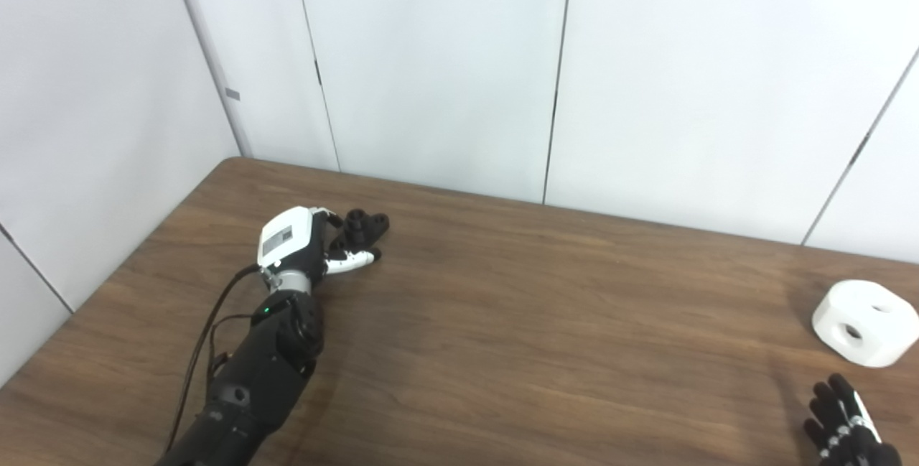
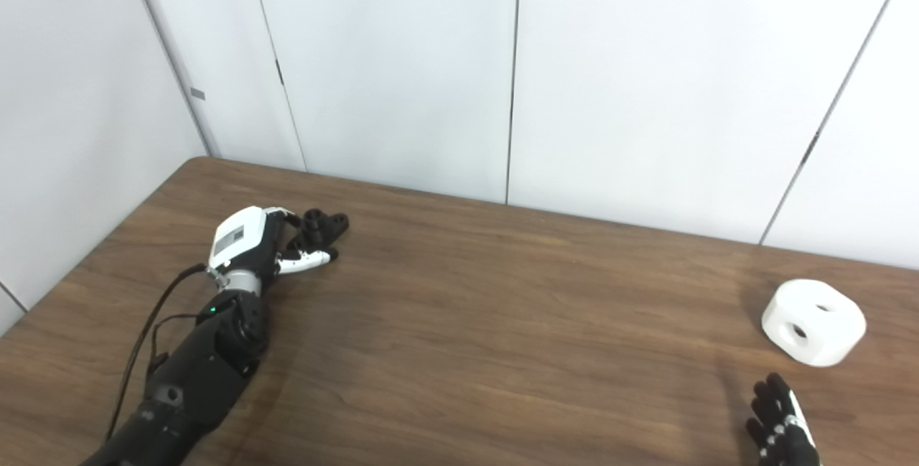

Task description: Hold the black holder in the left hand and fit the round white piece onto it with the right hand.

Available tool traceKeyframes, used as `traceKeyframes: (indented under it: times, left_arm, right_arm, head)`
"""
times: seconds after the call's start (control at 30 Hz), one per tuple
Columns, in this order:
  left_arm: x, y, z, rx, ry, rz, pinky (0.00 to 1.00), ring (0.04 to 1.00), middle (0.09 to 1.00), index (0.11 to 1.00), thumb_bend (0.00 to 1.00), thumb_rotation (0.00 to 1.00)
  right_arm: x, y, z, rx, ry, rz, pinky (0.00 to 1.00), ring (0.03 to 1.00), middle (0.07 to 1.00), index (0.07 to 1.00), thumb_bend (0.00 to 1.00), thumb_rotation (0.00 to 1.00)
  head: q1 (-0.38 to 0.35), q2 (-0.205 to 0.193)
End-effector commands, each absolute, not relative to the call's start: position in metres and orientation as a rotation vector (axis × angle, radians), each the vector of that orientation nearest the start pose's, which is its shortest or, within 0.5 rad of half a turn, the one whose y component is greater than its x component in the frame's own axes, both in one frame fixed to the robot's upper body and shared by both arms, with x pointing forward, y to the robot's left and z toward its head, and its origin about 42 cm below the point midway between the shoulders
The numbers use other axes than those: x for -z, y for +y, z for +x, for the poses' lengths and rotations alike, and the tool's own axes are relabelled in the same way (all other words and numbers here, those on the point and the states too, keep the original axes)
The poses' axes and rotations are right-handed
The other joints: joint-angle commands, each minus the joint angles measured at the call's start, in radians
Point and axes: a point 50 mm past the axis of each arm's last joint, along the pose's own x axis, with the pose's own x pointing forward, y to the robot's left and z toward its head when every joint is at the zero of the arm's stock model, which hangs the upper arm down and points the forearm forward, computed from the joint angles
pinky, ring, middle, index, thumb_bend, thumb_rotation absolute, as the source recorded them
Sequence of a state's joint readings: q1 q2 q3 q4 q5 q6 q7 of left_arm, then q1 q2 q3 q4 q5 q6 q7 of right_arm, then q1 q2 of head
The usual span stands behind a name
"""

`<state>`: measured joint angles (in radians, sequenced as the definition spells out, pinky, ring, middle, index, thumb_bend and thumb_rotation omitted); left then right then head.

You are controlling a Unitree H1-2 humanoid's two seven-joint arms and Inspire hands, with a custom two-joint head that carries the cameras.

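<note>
The black holder (image 1: 367, 225) lies on the brown table (image 1: 546, 322) near its far left corner. My left hand (image 1: 301, 242) is right at it, palm turned toward it. Its fingers (image 1: 332, 219) reach behind the holder and the thumb lies in front, with a small gap showing, so the hand looks open around it. The round white piece (image 1: 865, 322), with holes in its top and side, rests on the table at the far right. My right hand (image 1: 843, 426) is at the bottom right corner, just short of the white piece, fingers spread and empty.
White wall panels (image 1: 445, 71) stand close behind the table's far edge and along its left side. A black cable (image 1: 204, 337) runs along my left forearm.
</note>
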<state>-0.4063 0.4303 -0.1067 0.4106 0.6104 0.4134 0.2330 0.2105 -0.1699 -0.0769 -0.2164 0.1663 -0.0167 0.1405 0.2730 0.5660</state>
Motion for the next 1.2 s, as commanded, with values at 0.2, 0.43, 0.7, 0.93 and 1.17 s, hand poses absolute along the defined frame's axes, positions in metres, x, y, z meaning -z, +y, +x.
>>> traceKeyframes:
  times: [0.2,0.43,0.7,0.93,1.17]
  left_arm:
    - [-0.1685,0.3775,0.4176,-0.438,0.217,1.171,0.98,0.948,0.878,0.701,0.85,0.36]
    - [-0.1658,0.3792,0.4175,-0.437,0.211,1.181,0.96,0.936,0.865,0.681,0.86,0.32]
    - [-0.1634,0.3793,0.4171,-0.448,0.174,1.167,0.94,0.916,0.830,0.574,0.83,0.21]
    - [-0.1625,0.3789,0.4174,-0.437,0.161,1.163,0.94,0.896,0.802,0.487,0.53,0.07]
    - [-0.1603,0.3768,0.4170,-0.442,0.144,1.132,0.91,0.866,0.762,0.484,0.52,0.05]
  right_arm:
    - [-0.1087,-0.2904,0.2038,-0.049,0.015,-0.033,1.00,0.999,0.983,0.976,0.60,1.00]
    - [-0.1093,-0.2911,0.2036,-0.054,0.018,-0.025,1.00,1.000,0.989,0.981,0.61,1.00]
    - [-0.1092,-0.2916,0.2030,-0.049,0.017,-0.035,1.00,0.999,0.988,0.981,0.61,1.00]
    - [-0.1099,-0.2920,0.2025,-0.048,0.013,-0.048,1.00,0.989,0.984,0.977,0.61,1.00]
    - [-0.1113,-0.2932,0.2017,-0.041,0.021,-0.049,1.00,0.987,0.979,0.972,0.62,1.00]
  head:
    - [-0.001,0.004]
    - [0.000,0.006]
    - [0.000,0.006]
    - [0.000,0.006]
    - [-0.008,0.016]
